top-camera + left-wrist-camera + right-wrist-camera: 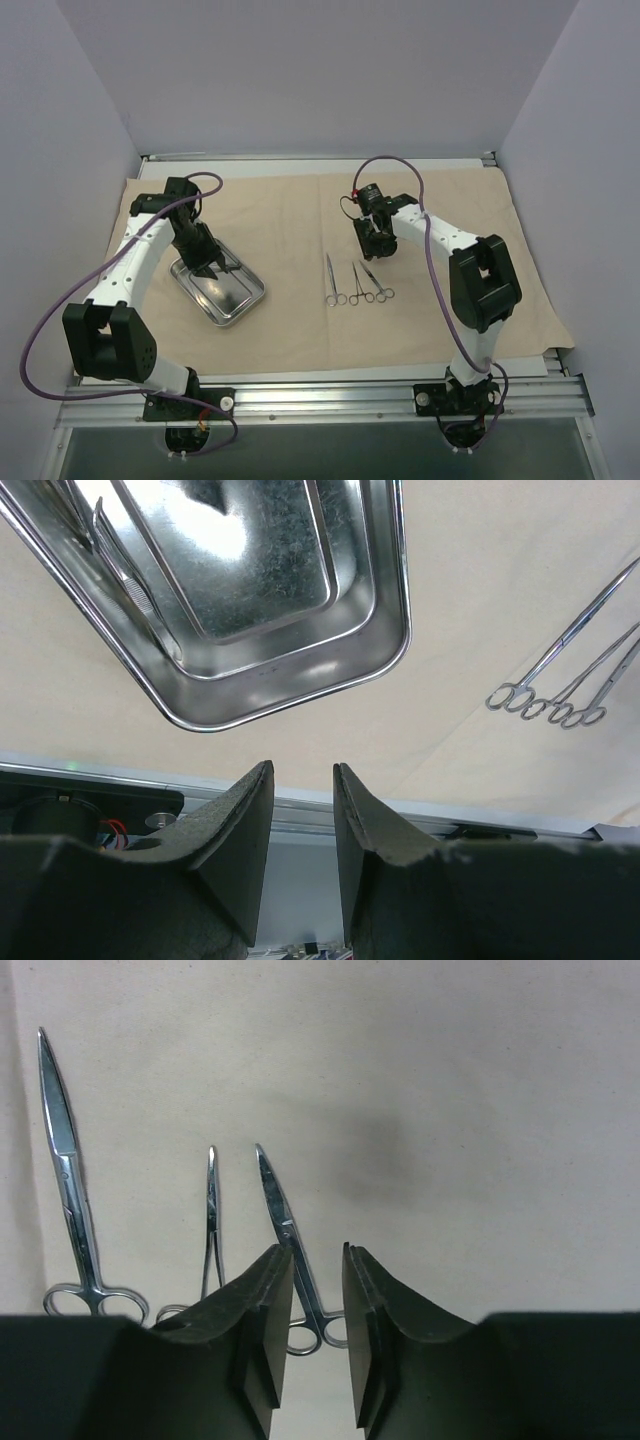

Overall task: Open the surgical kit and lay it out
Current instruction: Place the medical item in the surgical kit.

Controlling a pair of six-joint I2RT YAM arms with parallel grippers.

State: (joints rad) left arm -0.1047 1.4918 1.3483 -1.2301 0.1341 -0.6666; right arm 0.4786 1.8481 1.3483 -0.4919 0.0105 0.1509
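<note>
The beige cloth [300,205] lies flat and open over the table. The steel tray [247,298] sits on its left part. The left gripper [210,265] hangs just over the tray's far end. Its fingers [245,825] have a small gap between them, and nothing is in it. A few slim tools [120,575] lie along one side inside the tray.

Three ring-handled tools lie side by side in the middle of the cloth: the long scissors [330,280], the thin forceps [358,283] and the short scissors [378,282]. The right gripper [372,248] hangs just behind their tips. Its fingers [255,1320] are a little apart too, pinching nothing. In the right wrist view they hide part of the short scissors' rings.
</note>
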